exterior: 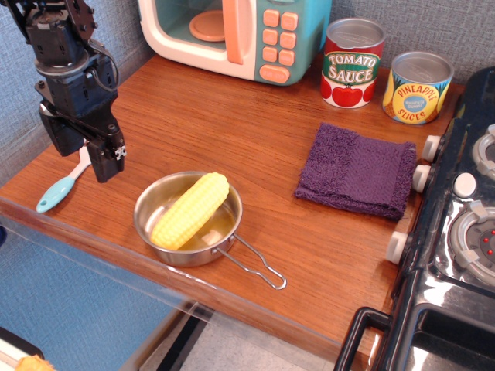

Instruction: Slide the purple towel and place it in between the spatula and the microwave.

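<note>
Observation.image, the single camera over the toy kitchen, shows the purple towel (357, 169) lying flat on the right part of the wooden counter (232, 124), folded to a rough square, its dark terry pile fuzzy except for a smoother woven band running across it. Its right edge sits just beside the white knobs of the black toy stove (456, 255), and it lies well apart from both the spatula (63, 185) and the microwave (240, 35). The spatula rests at the far left edge of the counter, light blue handle pointing toward the front, its white head largely hidden behind the arm. The teal microwave stands at the back, cream-framed, with an orange plate (207, 25) visible inside. A steel pan (188, 220) near the front edge holds one yellow ear of corn (190, 210), laid diagonally; the pan's wire handle points to the lower right. Two closed cans stand at the back right, tomato sauce (353, 63) and pineapple slices (418, 87). The black gripper (104, 158) hangs at the left, just above the spatula; its jaws are spread wide, with nothing between them.
</note>
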`<control>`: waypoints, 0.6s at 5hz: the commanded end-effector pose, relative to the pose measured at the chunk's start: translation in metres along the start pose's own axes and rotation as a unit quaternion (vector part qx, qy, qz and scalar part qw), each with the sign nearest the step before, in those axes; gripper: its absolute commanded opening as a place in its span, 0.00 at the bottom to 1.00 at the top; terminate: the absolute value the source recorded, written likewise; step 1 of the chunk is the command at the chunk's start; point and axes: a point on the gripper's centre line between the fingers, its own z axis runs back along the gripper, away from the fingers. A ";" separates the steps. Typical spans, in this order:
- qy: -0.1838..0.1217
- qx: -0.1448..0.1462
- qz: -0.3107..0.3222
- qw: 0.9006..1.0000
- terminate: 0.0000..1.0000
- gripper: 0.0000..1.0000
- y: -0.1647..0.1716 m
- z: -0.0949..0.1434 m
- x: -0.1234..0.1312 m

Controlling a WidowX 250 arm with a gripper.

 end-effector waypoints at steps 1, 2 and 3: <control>0.000 0.000 0.000 1.000 0.00 1.00 0.000 0.000 0.000; 0.000 0.005 -0.004 1.000 0.00 1.00 -0.008 0.000 0.011; -0.025 0.003 -0.029 0.999 0.00 1.00 -0.025 0.010 0.035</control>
